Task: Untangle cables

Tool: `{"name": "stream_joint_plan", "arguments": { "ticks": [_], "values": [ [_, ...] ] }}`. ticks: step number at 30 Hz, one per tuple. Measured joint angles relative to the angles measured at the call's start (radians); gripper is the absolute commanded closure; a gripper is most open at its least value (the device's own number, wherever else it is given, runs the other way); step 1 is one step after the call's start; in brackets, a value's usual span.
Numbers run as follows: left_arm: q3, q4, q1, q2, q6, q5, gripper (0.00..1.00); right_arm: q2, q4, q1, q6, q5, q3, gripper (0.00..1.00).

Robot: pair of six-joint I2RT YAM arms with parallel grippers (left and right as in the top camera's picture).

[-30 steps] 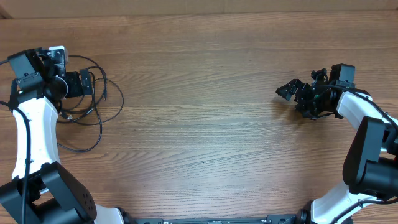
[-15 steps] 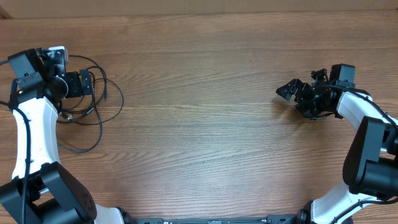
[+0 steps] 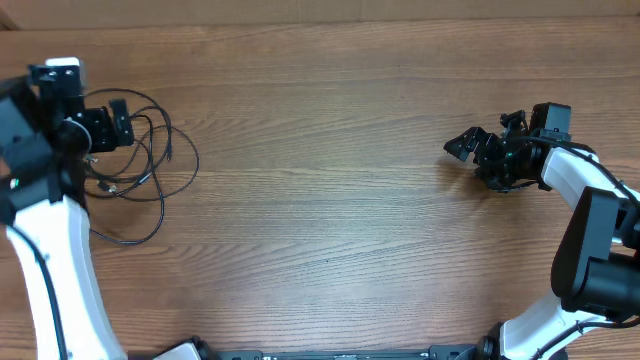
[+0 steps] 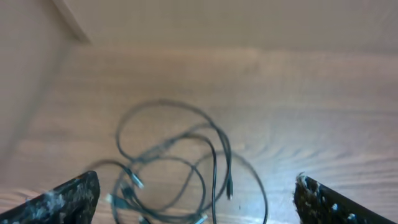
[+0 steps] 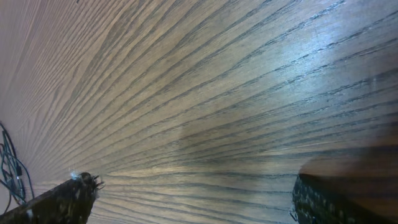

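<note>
The cables lie in a loose tangle of thin black loops with small plug ends on the wooden table at the far left. My left gripper hovers open at the tangle's upper left edge. In the left wrist view the cables spread out ahead of and between the wide-apart fingertips, touching neither; the picture is blurred. My right gripper rests open low over bare wood at the far right, pointing left, nothing between its fingertips. A bit of cable shows far off at that view's left edge.
The table's far edge meets a pale board along the top. Bare wood stretches between the two arms. The arms' bases stand at the near edge.
My left arm has swung up and to the left, carrying its open gripper slightly back from the tangle. The cables and the right arm have not moved.
</note>
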Motion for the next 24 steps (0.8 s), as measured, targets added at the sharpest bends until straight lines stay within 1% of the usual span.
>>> {"name": "stream_joint_plan", "arguments": {
  "ticks": [3,6,12,14,19,24],
  "values": [
    [0.0,-0.003,-0.034,-0.102,0.0,-0.001,0.01,0.0,0.0,0.0,0.0,0.0,0.0,0.0],
    [0.0,-0.004,-0.095,-0.18,0.0,-0.001,0.01,0.0,0.0,0.0,0.0,0.0,0.0,0.0],
    [-0.001,-0.004,-0.287,-0.342,0.0,0.004,0.01,0.0,0.0,0.0,0.0,0.0,0.0,0.0],
    [-0.001,-0.004,-0.326,-0.388,0.0,0.008,0.01,0.0,0.0,0.0,0.0,0.0,0.0,0.0],
    [0.0,-0.003,-0.343,-0.461,0.0,0.01,0.0,0.0,0.0,0.0,0.0,0.0,0.0,0.0],
    [0.0,-0.028,-0.343,-0.453,0.0,0.01,0.0,0.0,-0.001,0.0,0.0,0.0,0.0,0.0]
  ]
}}
